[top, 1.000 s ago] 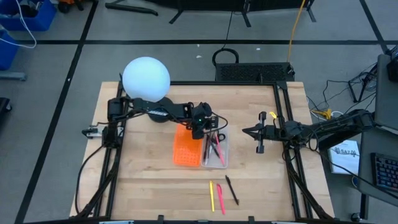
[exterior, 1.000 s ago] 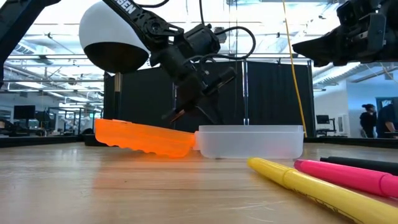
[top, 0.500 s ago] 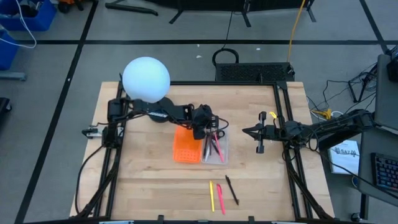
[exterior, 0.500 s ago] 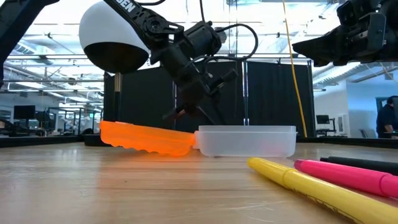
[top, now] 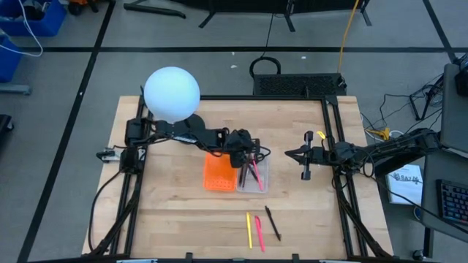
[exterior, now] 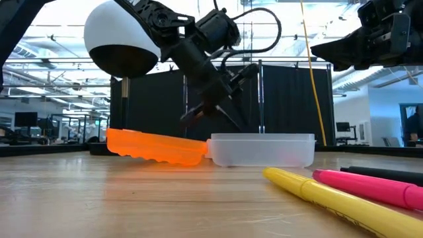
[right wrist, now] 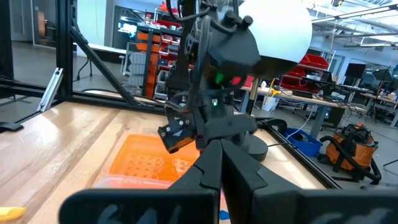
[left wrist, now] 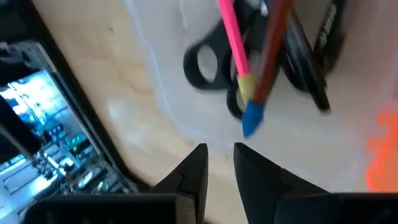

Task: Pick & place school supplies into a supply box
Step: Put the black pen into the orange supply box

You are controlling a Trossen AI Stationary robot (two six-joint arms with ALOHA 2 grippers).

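From above we see the left end effector (top: 245, 148) over the clear supply box (top: 253, 177), which holds pens beside its orange lid panel (top: 219, 174). 3 pens lie loose on the worktop (top: 168, 204) nearer the front edge: yellow pen (top: 248, 229), pink pen (top: 258, 233), black pen (top: 273, 223). The right end effector (top: 290, 153) sits apart, right of the box. A white globe lamp (top: 171, 94) stands rear left.

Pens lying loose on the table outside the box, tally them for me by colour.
Yellow pen: 1
Pink pen: 1
Black pen: 1
Total: 3, lying close together on the wood, apart from the supply box.
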